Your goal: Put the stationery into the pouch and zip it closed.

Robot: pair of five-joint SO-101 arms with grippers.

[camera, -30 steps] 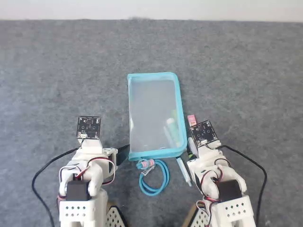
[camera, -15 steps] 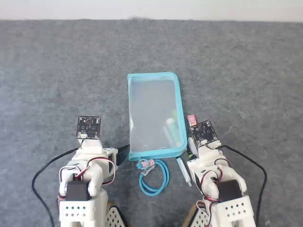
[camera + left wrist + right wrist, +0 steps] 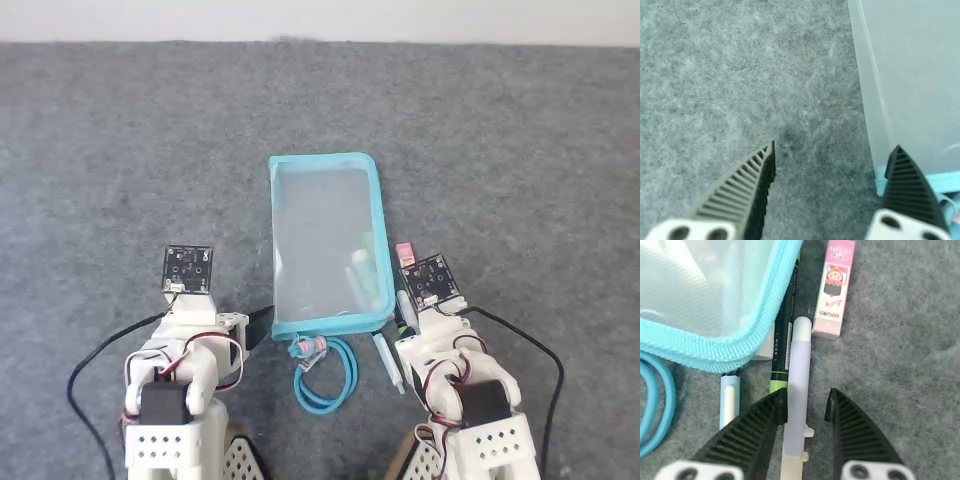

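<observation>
A clear, teal-edged pouch (image 3: pixel 322 230) is shown mid-table, some stationery already inside. A lilac pen (image 3: pixel 799 355), green marker (image 3: pixel 781 347) and pink eraser (image 3: pixel 834 287) are left outside along its side. The right gripper (image 3: pixel 807 392) is spread astride the pen, and the left gripper (image 3: pixel 834 147) is spread wide at the pouch's other side. Zipping is judged not yet done.

The grey table covering (image 3: pixel 120 150) is looking like rough, matt felt. The rectangular translucent pouch (image 3: pixel 320 235) is showing smooth frosted plastic with turquoise woven cloth edging. The pale lilac pen (image 3: pixel 798 365) is looking like smooth, faintly glossy plastic.
</observation>
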